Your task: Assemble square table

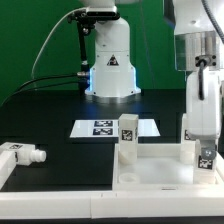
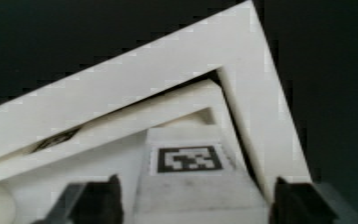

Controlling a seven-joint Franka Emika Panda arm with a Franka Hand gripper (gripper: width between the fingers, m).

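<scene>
The square table's white panel (image 1: 150,178) lies at the front of the table. Three legs stand upright on it, two at its back corners and one (image 1: 190,152) at its front right corner. My gripper (image 1: 199,136) hangs straight over that front right leg. In the wrist view the tagged leg (image 2: 194,160) stands between my two dark fingers (image 2: 87,203), which are spread wide on either side of it. The gripper (image 2: 194,205) is open. The panel's raised rim (image 2: 247,90) runs past the leg to a corner. A loose leg (image 1: 24,154) lies at the exterior view's left.
The marker board (image 1: 112,127) lies flat behind the panel. The robot's white base (image 1: 110,65) stands at the back centre. A white bar-shaped border piece (image 1: 6,172) sits at the exterior view's left edge beside the loose leg.
</scene>
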